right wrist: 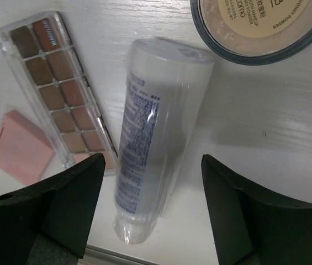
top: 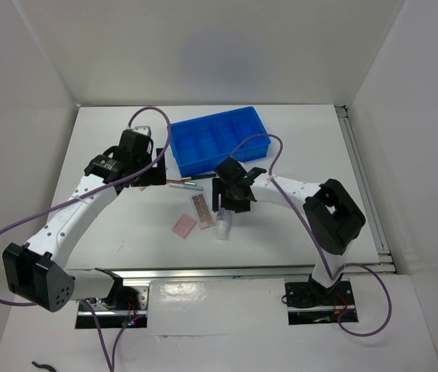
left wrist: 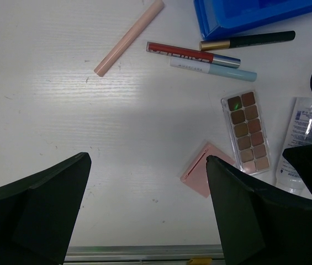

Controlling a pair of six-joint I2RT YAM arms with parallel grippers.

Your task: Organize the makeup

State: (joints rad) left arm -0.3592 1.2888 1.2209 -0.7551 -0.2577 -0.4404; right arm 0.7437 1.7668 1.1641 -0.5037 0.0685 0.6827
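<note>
The clear-white tube (right wrist: pixel 156 127) lies on the table next to the long brown palette (right wrist: pixel 56 88), the pink square (right wrist: pixel 19 146) and the round beige compact (right wrist: pixel 255 27). My right gripper (right wrist: pixel 153 158) is open, with its fingers either side of the tube's lower end and not touching it. My left gripper (left wrist: pixel 147 160) is open and empty above bare table, left of the pink square (left wrist: pixel 200 174). A pink pencil (left wrist: pixel 128 37), a red one (left wrist: pixel 191 53), a light blue one (left wrist: pixel 213 69) and a dark one (left wrist: pixel 249 40) lie near the tray. From above I see the tube (top: pixel 223 227) under my right gripper (top: pixel 230 205).
The blue compartment tray (top: pixel 219 139) stands at the back centre, just behind the pencils. A metal rail (top: pixel 234 271) runs along the table's near edge. White walls close in the left, back and right sides. Purple cables loop over both arms.
</note>
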